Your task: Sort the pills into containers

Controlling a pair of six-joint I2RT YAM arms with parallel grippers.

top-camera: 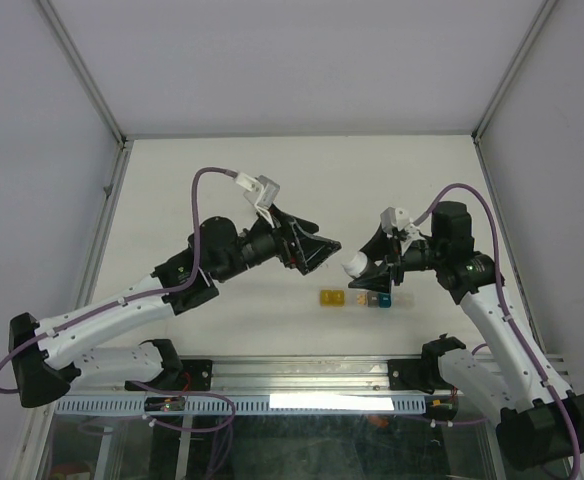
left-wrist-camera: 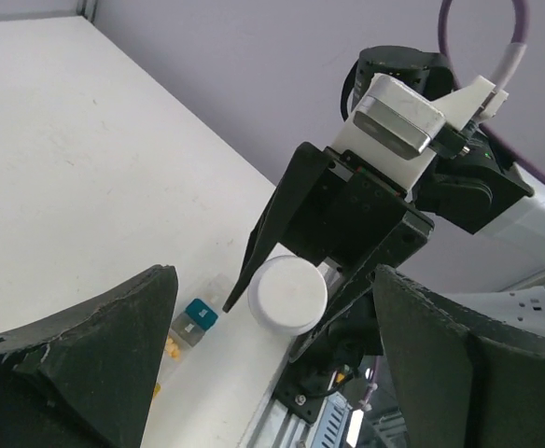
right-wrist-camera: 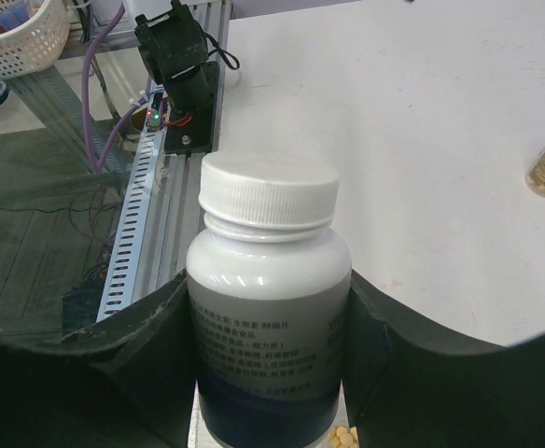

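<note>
Well, the containers [top-camera: 364, 299] sit as a short strip on the table [top-camera: 272, 180], near its front edge and just ahead of the right arm, yellow box at the left end, teal one further right, something clear around them. From the left wrist view a few small yellow pills [left-wrist-camera: 172, 347] show beside the teal box [left-wrist-camera: 196, 317], though I cannot tell for sure which compartment they lie in. Just above the strip the right gripper [top-camera: 370, 270] is clamped round a white pill bottle [right-wrist-camera: 268, 308], tipped on its side with its white cap [right-wrist-camera: 269, 198] on and pointing at the other arm. The left gripper [top-camera: 322, 245] hangs facing that cap, a little apart from it, jaws spread wide and holding nothing. By my reckoning the job is only partly done: some pills look placed, but the bottle is capped, so nothing can pour until the cap comes off, and most compartments look unfilled.
</note>
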